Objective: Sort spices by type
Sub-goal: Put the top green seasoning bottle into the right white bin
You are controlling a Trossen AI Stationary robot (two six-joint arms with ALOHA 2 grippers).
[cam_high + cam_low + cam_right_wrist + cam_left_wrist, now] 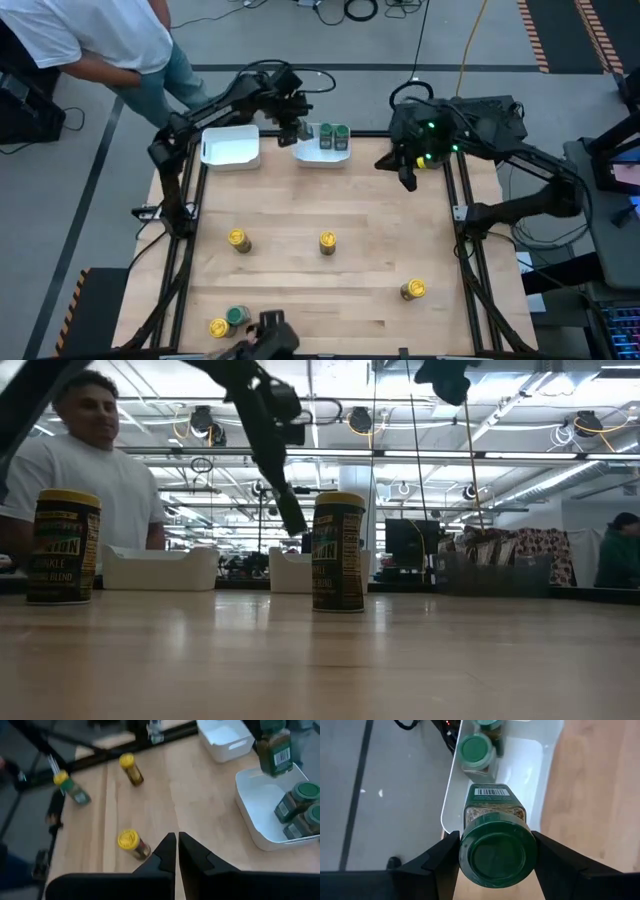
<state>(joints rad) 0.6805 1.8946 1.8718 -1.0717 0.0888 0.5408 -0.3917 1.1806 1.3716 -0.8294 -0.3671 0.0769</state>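
My left gripper (296, 126) is at the table's far edge, above the white tray (318, 155), and is shut on a green-lidded spice jar (495, 815). Two more green-lidded jars (335, 136) stand in that tray. Three yellow-lidded jars (237, 240) (327, 241) (412, 289) are scattered on the wood. A yellow-lidded jar (218, 327) and a green-lidded one (238, 316) sit together at the near left edge. My right gripper (177, 850) is shut and hovers near the table's far right corner (405, 172), holding nothing. I see no pointed packets. My left gripper pinches the green-lidded jar between its two fingers (445, 857), one on each side, at the lid end (497, 852). The fingers come from above, pointing down. The jar hangs below them, roughly upright and lifted clear (274, 750) over the near-left part of the tray.
A second white tray (230, 147) sits left of the first on the far edge and looks empty. A person in a white shirt (90, 35) stands beyond the far left corner. Black frame rails run along both table sides. Open wood lies mid-table.
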